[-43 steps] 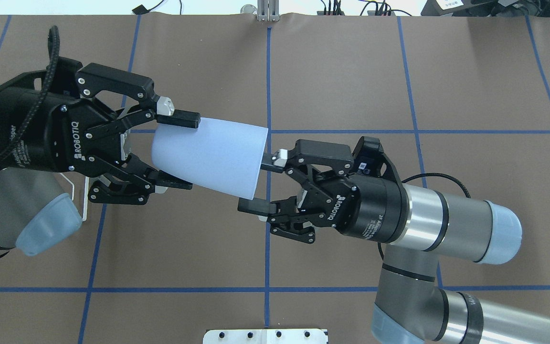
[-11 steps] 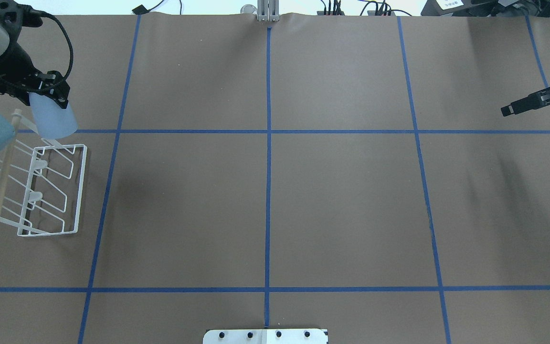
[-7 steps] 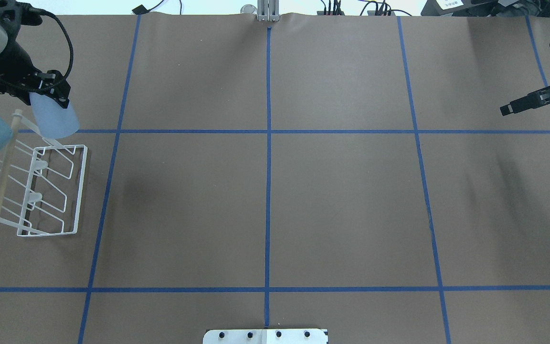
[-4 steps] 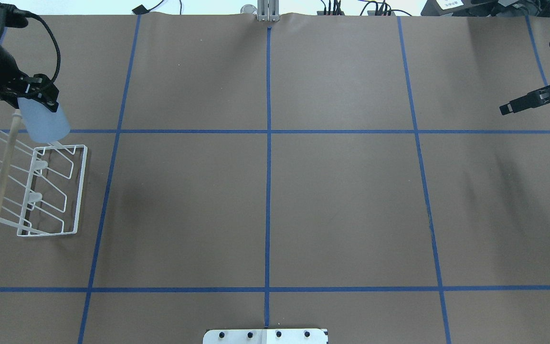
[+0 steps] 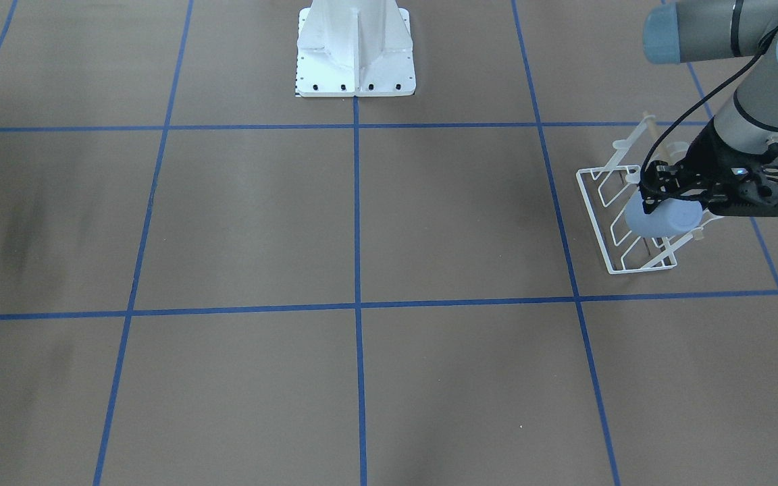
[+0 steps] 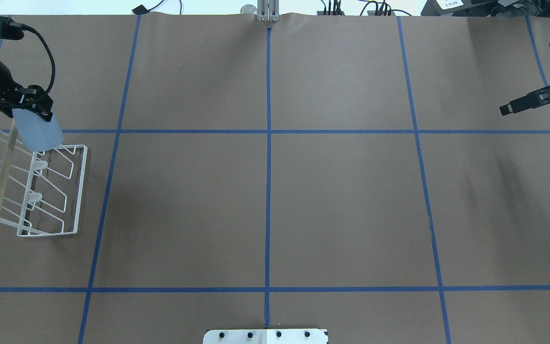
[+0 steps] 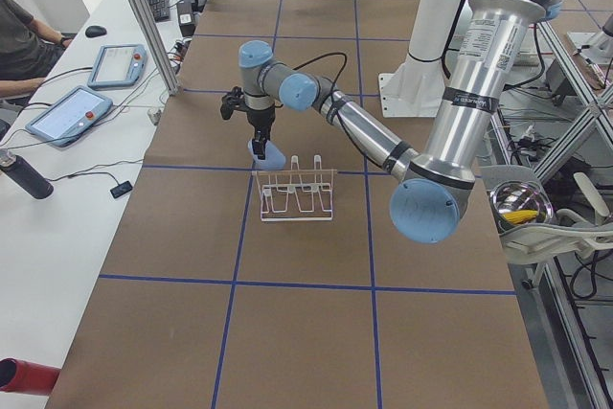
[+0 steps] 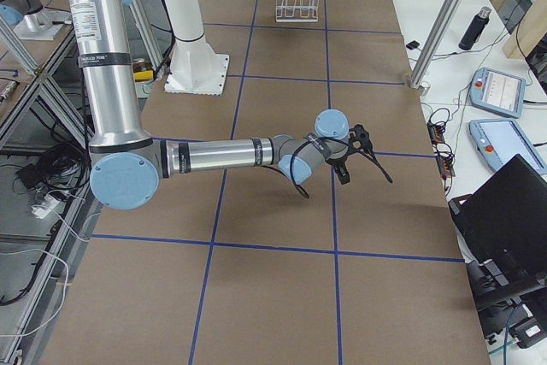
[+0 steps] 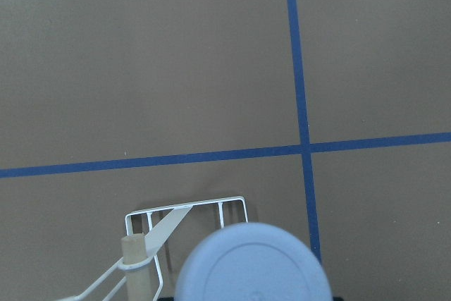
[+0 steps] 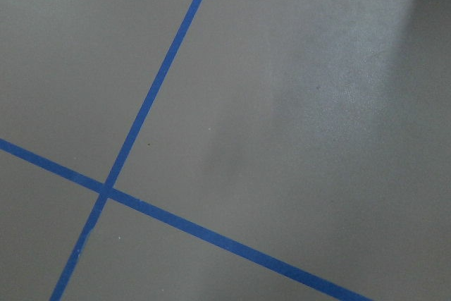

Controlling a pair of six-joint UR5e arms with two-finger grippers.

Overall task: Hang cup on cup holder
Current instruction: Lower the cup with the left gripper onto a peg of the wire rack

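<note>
My left gripper (image 6: 26, 106) is shut on the light blue cup (image 6: 36, 134) and holds it tilted over the far end of the white wire cup holder (image 6: 81, 191), beside its pale wooden rod (image 6: 3, 177). I cannot tell whether the cup touches a prong. In the front view the cup (image 5: 662, 219) overlaps the holder (image 5: 595, 202). The left wrist view shows the cup's base (image 9: 252, 262) above the holder's end (image 9: 187, 209). My right gripper (image 8: 363, 160) is open and empty at the table's far right; one finger (image 6: 525, 102) shows at the overhead view's edge.
The white robot base plate (image 5: 355, 61) stands at the table's middle near edge. Blue tape lines cross the brown table (image 6: 265, 191). Off the table's far side are tablets (image 7: 62, 112), a dark bottle (image 7: 24, 174) and a seated person (image 7: 19, 35).
My left gripper has carried the cup leftward and nearer the holder, so it now overlaps the holder's far end by the rod. The right gripper has let go of the cup and moved out to the right edge.
</note>
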